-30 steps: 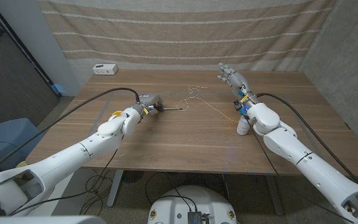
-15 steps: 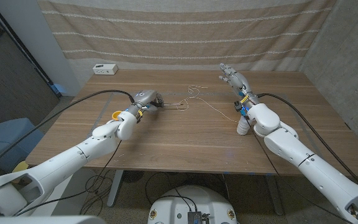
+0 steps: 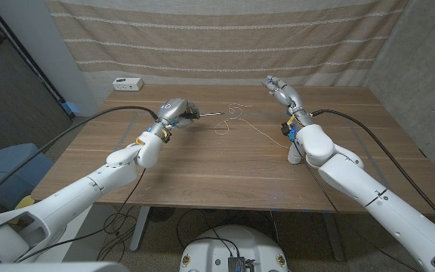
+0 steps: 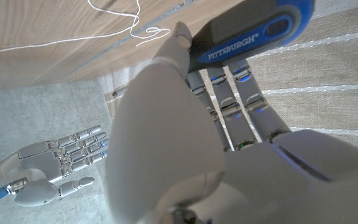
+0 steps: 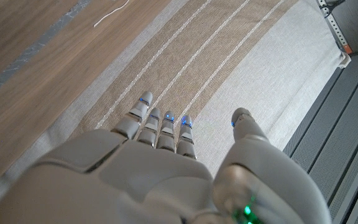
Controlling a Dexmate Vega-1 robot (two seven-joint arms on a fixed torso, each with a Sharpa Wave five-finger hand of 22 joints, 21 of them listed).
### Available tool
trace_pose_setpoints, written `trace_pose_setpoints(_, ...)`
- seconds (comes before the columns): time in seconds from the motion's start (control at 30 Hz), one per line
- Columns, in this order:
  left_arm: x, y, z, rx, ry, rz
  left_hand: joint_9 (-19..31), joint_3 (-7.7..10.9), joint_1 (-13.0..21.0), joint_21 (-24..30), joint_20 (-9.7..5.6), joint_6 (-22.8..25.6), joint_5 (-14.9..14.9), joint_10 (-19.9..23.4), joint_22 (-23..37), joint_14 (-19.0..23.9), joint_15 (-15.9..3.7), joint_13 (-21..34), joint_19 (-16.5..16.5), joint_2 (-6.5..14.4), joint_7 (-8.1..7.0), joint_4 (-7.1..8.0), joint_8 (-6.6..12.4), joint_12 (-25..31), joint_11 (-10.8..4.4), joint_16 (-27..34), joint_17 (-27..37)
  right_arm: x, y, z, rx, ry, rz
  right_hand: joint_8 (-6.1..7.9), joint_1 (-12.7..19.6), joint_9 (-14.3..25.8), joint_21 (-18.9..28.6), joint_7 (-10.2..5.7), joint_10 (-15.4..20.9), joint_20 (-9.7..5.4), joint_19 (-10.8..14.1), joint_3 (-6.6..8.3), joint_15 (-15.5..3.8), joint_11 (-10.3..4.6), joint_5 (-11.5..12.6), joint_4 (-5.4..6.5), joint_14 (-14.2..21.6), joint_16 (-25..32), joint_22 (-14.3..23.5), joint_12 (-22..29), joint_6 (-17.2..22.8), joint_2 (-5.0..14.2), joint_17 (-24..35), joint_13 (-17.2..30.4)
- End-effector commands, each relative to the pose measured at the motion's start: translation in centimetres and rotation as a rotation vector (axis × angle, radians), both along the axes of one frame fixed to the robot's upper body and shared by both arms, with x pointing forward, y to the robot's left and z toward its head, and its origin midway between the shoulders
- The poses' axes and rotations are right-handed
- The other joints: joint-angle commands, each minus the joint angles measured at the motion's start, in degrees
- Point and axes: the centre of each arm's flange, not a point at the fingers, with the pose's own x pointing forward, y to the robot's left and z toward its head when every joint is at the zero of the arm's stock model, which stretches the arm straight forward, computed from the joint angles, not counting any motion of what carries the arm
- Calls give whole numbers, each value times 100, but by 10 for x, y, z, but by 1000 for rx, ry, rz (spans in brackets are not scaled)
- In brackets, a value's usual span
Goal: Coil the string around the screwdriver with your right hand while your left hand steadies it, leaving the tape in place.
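My left hand (image 3: 174, 112) grips a screwdriver with a black and blue handle (image 4: 253, 30), held off the wooden table (image 3: 202, 170); its thin shaft (image 3: 208, 114) points toward the table's middle. A thin white string (image 3: 242, 121) lies in loose loops just past the shaft tip and trails toward my right arm; the same string (image 4: 120, 25) also appears in the left wrist view. My right hand (image 3: 281, 91) hovers above the far right of the table, fingers spread and holding nothing, as the right wrist view (image 5: 166, 162) confirms. A short string end (image 5: 112, 11) lies on the wood ahead of it.
A small white roll-like object (image 3: 296, 156) stands on the table beside my right forearm. A white box (image 3: 128, 84) sits at the table's far left edge. A striped curtain hangs behind the table. Black cables run along both arms.
My left hand has lifted the screwdriver. My right hand has shifted slightly farther back. A yellow object by my left forearm is still visible.
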Motion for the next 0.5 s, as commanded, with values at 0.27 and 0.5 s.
trace_pose_setpoints(0.27, -11, -2, 11, 17, -59, -74, 27, 47, 676, 77, -1228, 687, 50, 76, -14, 381, -587, 30, 380, 622, 340, 80, -75, -40, 3, -37, 42, -46, 14, -17, -250, 235, -421, 2, -61, 16, -10, -34, 1, 14, 45, -86, -65, -92, -8, -48, 2, -28, 30, -27, 50, -217, 40, 16)
trace_pose_setpoints(0.5, -16, -2, 11, 20, -78, -105, 27, 50, 685, 90, -1227, 706, 52, 80, -24, 376, -582, 49, 369, 619, 350, 83, -95, -55, 9, -53, 60, -55, 12, -30, -295, 329, -531, -46, -87, 25, -58, -118, -117, 32, -59, -135, -144, -188, 6, -30, -133, -84, 35, -76, -57, -201, 59, 23)
